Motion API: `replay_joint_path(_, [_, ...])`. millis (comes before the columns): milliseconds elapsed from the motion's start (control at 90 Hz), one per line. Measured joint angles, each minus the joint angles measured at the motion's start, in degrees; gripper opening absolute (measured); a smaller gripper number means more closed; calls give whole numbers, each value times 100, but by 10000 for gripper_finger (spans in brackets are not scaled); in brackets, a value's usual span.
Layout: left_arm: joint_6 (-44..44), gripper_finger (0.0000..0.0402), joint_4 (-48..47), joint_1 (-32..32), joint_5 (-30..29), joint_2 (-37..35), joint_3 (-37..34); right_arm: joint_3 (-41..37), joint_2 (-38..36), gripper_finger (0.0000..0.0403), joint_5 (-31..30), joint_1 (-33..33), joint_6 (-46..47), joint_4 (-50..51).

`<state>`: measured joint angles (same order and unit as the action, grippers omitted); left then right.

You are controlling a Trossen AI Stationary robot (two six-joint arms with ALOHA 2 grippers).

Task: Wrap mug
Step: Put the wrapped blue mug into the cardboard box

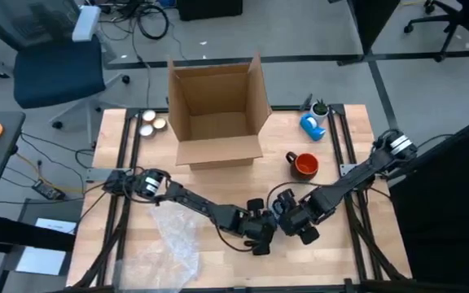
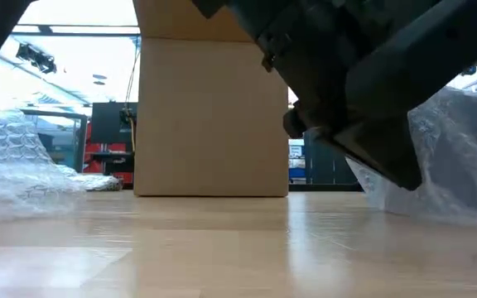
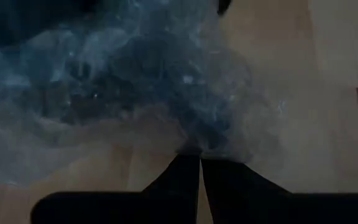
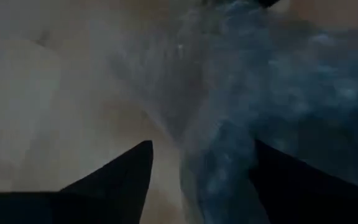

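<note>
An orange mug stands on the table to the right of an open cardboard box, clear of both grippers. A sheet of clear bubble wrap lies at the near left. More bubble wrap shows in front of my left gripper, which is shut on it near the table's middle. My right gripper is open right beside it, with a fold of the wrap between its fingers; I cannot tell whether they touch it. My left gripper pinches an edge of the bubble wrap between its two shut fingertips. The wrap spreads out ahead of the fingers over the wooden table top. I cannot tell whether it is one layer or several.
A blue tape roll and a small dark thing lie at the far right. Three round candles sit left of the box. In the low view the box fills the middle, with wrap at the right.
</note>
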<state>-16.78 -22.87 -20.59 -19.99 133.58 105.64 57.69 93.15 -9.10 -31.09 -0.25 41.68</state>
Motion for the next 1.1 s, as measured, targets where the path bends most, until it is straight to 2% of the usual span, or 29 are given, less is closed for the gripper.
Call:
replay_joint_path(111, [-20,0,-182,-19,29,-5,-10,6,351,225,-132,1,-28,8])
replay_joint_path(222, [-55,0,-481,-33,15,-94,-8,12,454,190,-213,0,2,32])
replay_joint_path(411, [-152,0,-966,-171,-299,-328,9,81,342,89,-96,34,150,86])
replay_joint_path(500, [-164,0,-1233,-298,-521,-437,9,155,300,34,224,85,353,186])
replay_joint_path(544, [-180,0,-1350,-362,-610,-501,9,224,301,18,361,98,466,257])
replay_joint_path(700, [-411,0,-1839,-677,-979,-751,11,728,292,15,372,45,1027,685])
replay_joint_path(844, [-817,0,-2380,-1083,-1392,-884,11,1678,244,12,279,-181,1341,1100])
replay_joint_path(989, [-1249,0,-2877,-1463,-1949,-972,14,2758,225,11,-54,-421,1475,1261])
replay_joint_path(1100, [-1786,0,-3381,-1659,-2071,-996,14,3529,222,11,-504,-530,1379,1267])
